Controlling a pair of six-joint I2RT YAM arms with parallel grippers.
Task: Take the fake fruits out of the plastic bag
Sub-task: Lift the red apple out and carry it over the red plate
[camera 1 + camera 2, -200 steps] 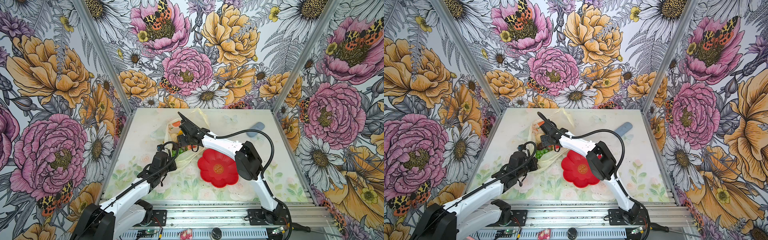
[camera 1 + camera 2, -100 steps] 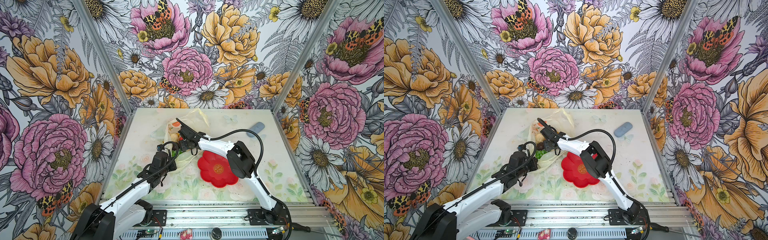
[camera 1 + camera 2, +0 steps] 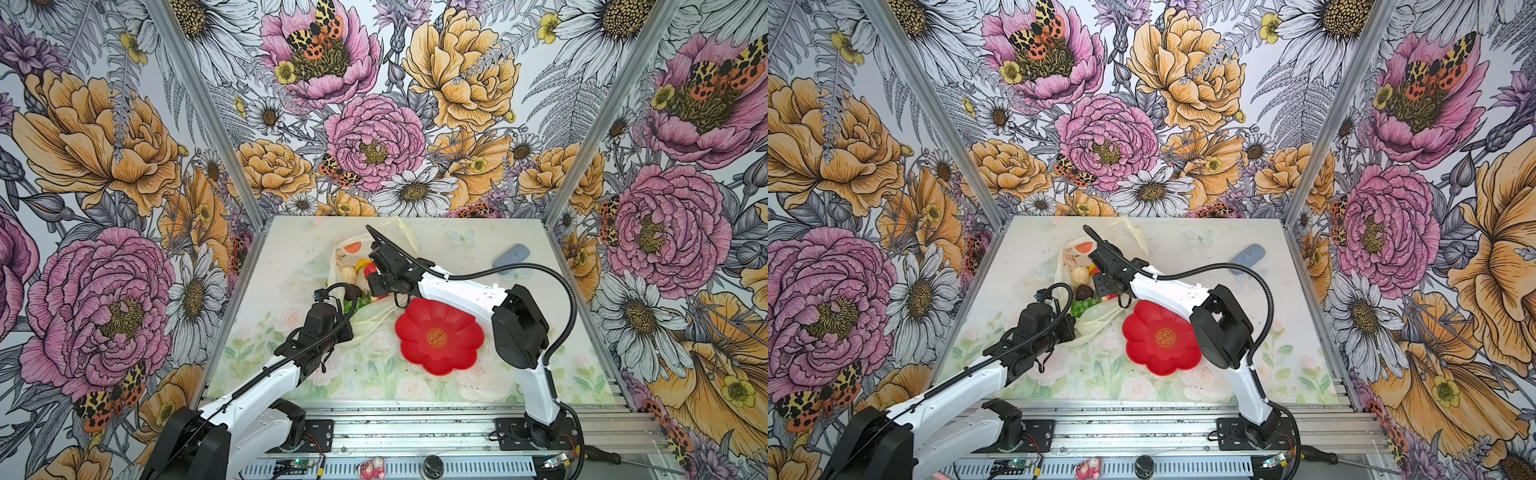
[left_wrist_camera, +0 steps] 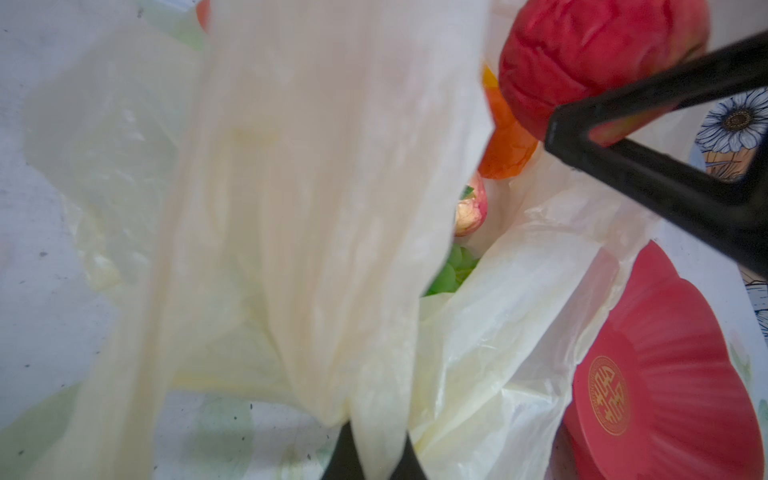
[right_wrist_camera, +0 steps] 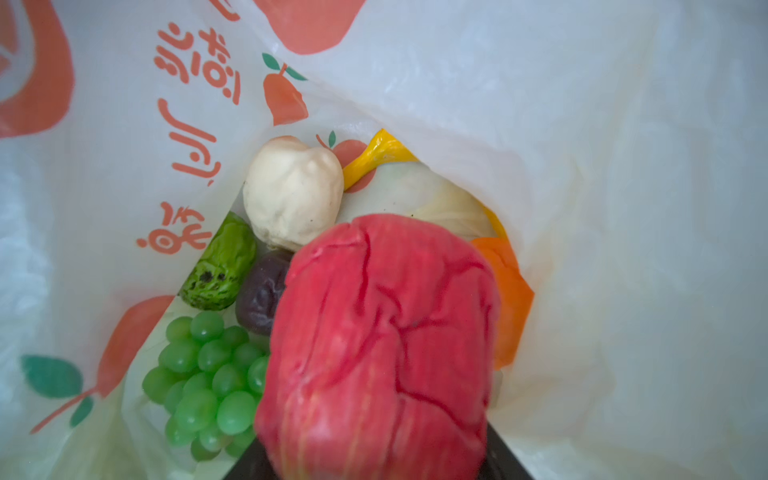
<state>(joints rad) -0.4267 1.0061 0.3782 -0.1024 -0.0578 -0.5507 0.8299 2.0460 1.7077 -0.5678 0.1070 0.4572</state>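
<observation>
Left gripper [image 4: 374, 455] pinches cream translucent plastic bag [image 4: 311, 208], propping mouth open (access); right gripper [image 3: 374, 272] apparently clamps wrinkled red toy fruit [image 5: 374, 340] inside.

Crowded mouth on the thin cream-yellow plastic bag [image 5: 602, 187]; desk [image 3: 582, 324] open to the right.
A red wrinkled toy fruit [image 5: 374, 345] filled most of the opening, with a green toy grape bunch [image 5: 203, 374] and a pale lumpy toy fruit [image 5: 293, 191] packed beside it. A red flower-shaped plastic plate [image 3: 438, 336] lay just beside the bag, and a grey-blue oblong object [image 3: 511, 254] sat far back.
</observation>
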